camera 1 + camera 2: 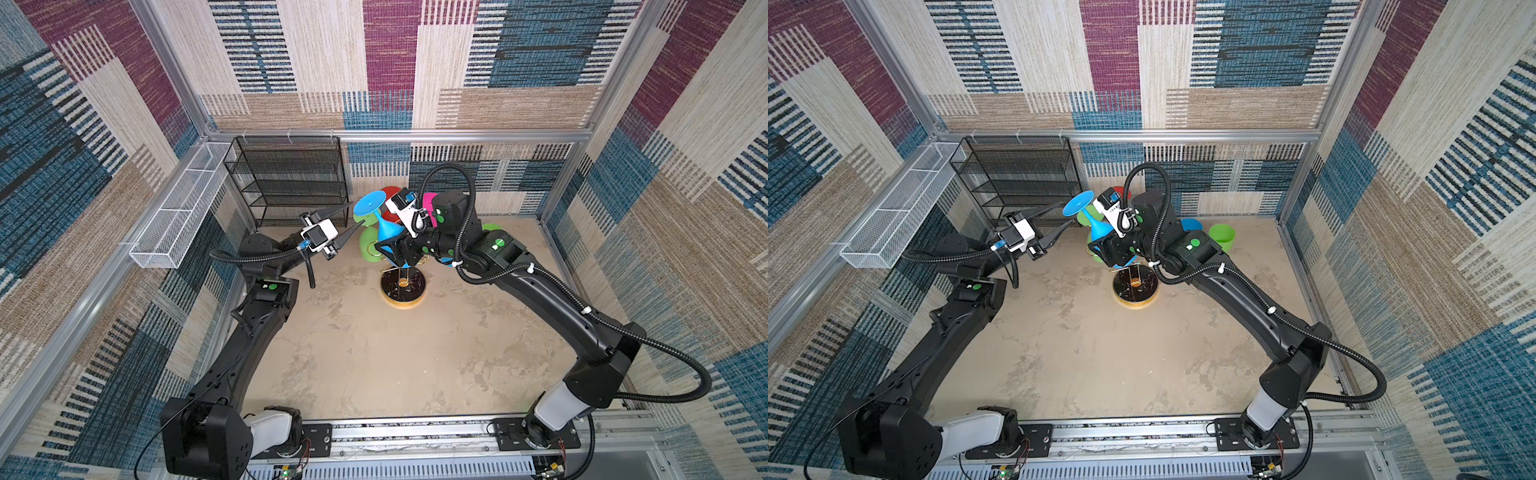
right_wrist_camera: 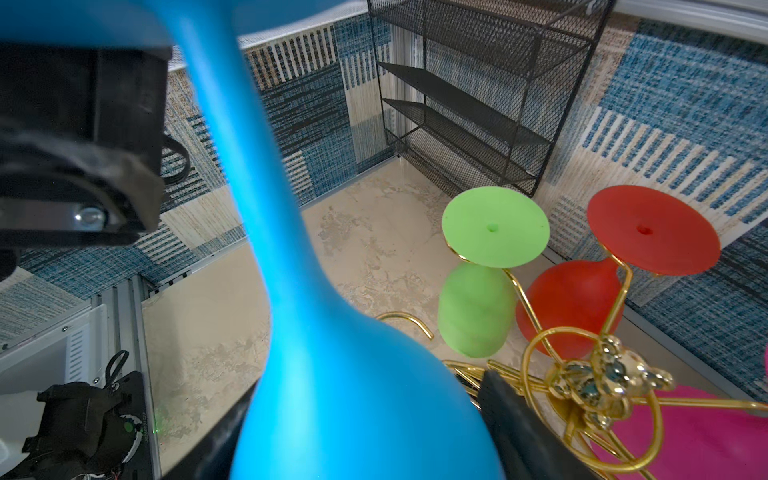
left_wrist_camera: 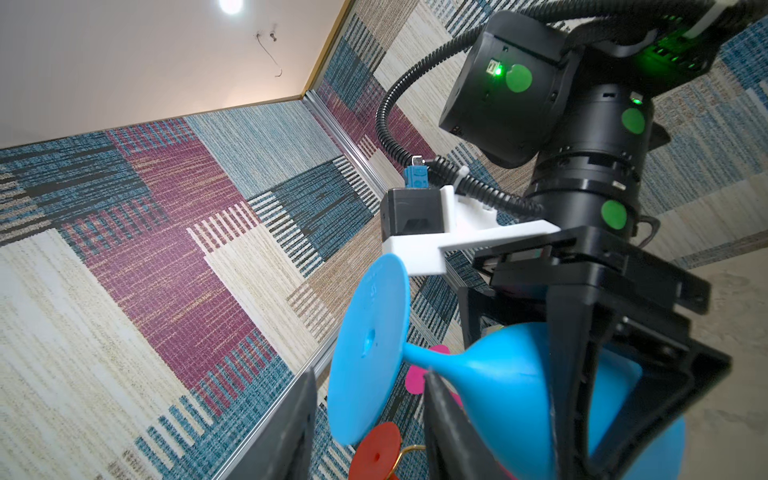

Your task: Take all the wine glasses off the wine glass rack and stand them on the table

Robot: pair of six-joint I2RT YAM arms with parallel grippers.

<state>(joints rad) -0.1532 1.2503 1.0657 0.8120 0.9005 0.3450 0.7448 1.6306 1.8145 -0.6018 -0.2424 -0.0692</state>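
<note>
My right gripper (image 1: 390,254) (image 2: 365,415) is shut on the bowl of a blue wine glass (image 1: 380,220) (image 1: 1086,214) (image 2: 291,249), holding it tilted above the wine glass rack. The rack is gold wire (image 2: 582,374) on a round black base (image 1: 403,286) (image 1: 1136,286). One gold arm end (image 2: 407,322) hangs bare beside the blue bowl. My left gripper (image 1: 363,213) (image 1: 1068,213) (image 3: 370,374) is open, its fingers standing either side of the blue glass's foot disc (image 3: 370,345) without gripping it. Green (image 2: 494,226), red (image 2: 652,228) and pink (image 2: 685,436) glasses hang on the rack.
A black mesh shelf unit (image 1: 291,178) stands against the back wall just left of the rack. A long white mesh basket (image 1: 183,212) hangs on the left wall. Patterned walls close in the beige floor (image 1: 395,353) on three sides.
</note>
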